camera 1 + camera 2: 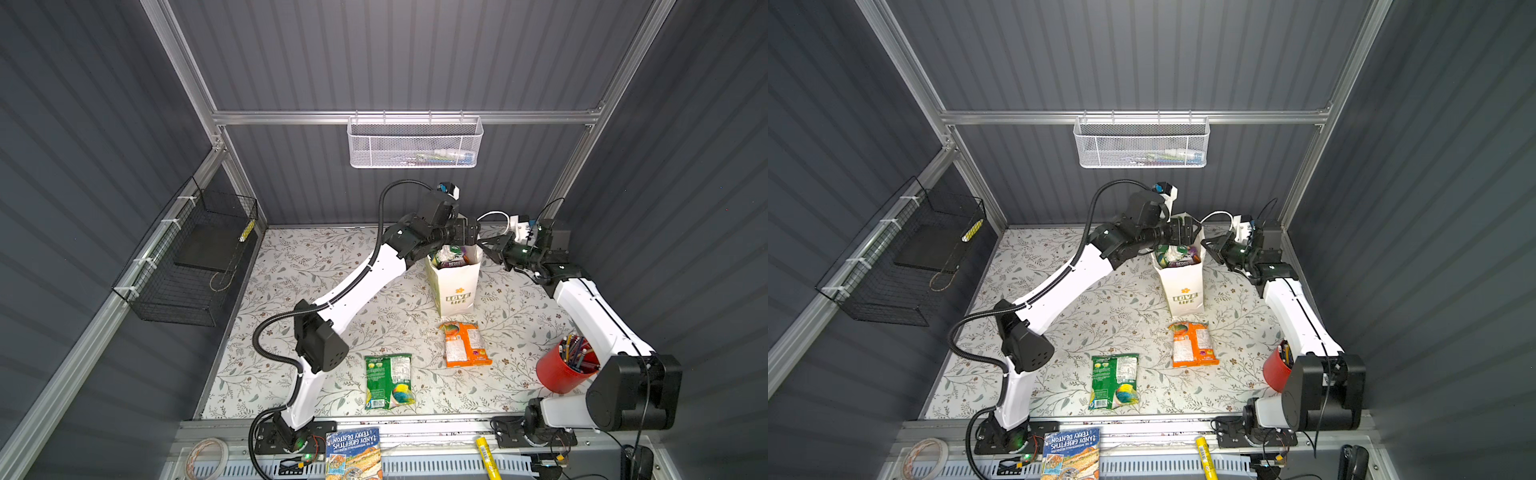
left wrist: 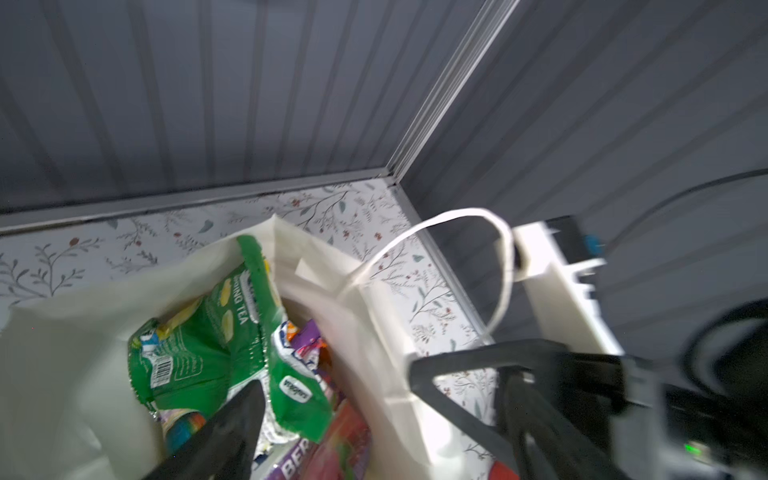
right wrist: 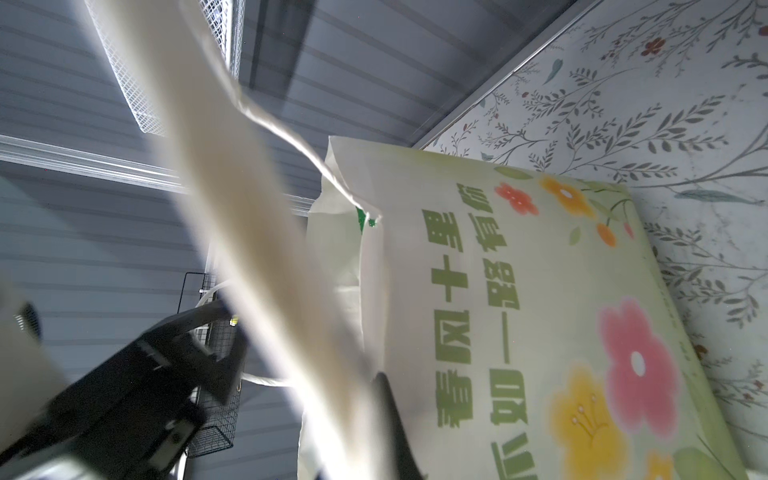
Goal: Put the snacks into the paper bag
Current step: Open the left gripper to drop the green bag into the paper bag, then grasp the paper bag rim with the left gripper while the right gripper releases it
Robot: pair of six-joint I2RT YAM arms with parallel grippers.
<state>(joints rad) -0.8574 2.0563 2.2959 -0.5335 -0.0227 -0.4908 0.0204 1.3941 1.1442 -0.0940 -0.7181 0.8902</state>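
Left gripper (image 1: 468, 237) hangs jaws apart over the bag (image 1: 455, 286) at the tabletop's far edge, tea packet (image 2: 199, 332) loose inside. Right gripper (image 1: 490, 247) is clamped on the bag's rim. Drop looks done: next, fetch the orange packet (image 1: 464, 344) mid-tabletop or green packet (image 1: 388, 380) near the front edge.

Left claw (image 1: 469, 237) spread, right claw (image 1: 485, 246) clamped.
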